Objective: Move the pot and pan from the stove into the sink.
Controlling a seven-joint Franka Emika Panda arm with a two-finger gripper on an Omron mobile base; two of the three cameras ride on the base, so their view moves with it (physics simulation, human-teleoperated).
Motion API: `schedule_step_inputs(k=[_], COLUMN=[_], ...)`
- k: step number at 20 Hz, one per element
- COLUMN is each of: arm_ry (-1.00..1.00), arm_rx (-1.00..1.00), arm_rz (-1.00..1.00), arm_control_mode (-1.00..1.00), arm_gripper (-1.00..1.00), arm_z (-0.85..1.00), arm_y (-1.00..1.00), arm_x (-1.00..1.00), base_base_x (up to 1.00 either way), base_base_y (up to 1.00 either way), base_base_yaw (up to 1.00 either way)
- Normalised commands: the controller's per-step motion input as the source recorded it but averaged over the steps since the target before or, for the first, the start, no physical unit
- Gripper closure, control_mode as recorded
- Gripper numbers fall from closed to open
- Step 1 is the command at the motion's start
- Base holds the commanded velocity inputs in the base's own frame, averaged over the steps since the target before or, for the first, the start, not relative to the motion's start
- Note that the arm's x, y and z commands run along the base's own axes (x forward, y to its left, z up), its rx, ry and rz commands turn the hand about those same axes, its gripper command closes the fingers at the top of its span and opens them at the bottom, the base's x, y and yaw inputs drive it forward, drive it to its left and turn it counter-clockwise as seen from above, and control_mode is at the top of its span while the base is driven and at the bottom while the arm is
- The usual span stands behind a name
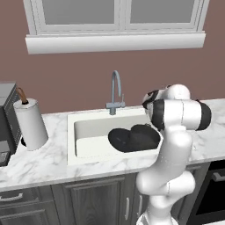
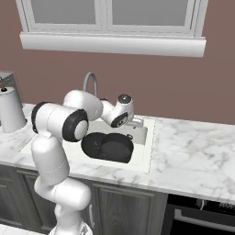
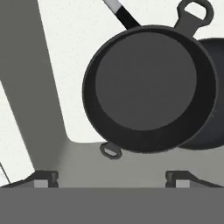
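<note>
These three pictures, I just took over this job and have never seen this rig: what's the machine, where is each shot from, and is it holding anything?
A white robot arm stands before a marble counter. Two pictures come from cameras behind it, left and right. The third looks down from its hand. The white recessed sink under a grey curved faucet holds a dark grey straight-sided pot overlapping a black shallow pan. A white paper towel roll stands left. The gripper, seen in the hand view, is open and holds nothing.

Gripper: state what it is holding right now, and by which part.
Nothing is held. The gripper is open above the sink, its fingertips clear of the pot.
</note>
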Motion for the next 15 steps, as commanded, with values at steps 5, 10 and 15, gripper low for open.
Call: schedule_step_inputs(k=[5,10,15], arm_ry=[-0.25,-0.30,-0.37], arm_rx=[0.02,0.00,-0.02], arm_rz=[0.04,0.06,0.09], arm_control_mode=[-1.00,-1.00,-1.00], arm_gripper=[-1.00,-1.00,-1.00], arm_z=[0.85,0.79,0.58], arm_y=[0.12,0.19,0.11], arm_x=[-0.52,-0.51,-0.44], base_base_x=[0.00,0.00,0.00], base_base_y=[0.00,0.00,0.00], base_base_yaw=[0.00,0.00,0.00])
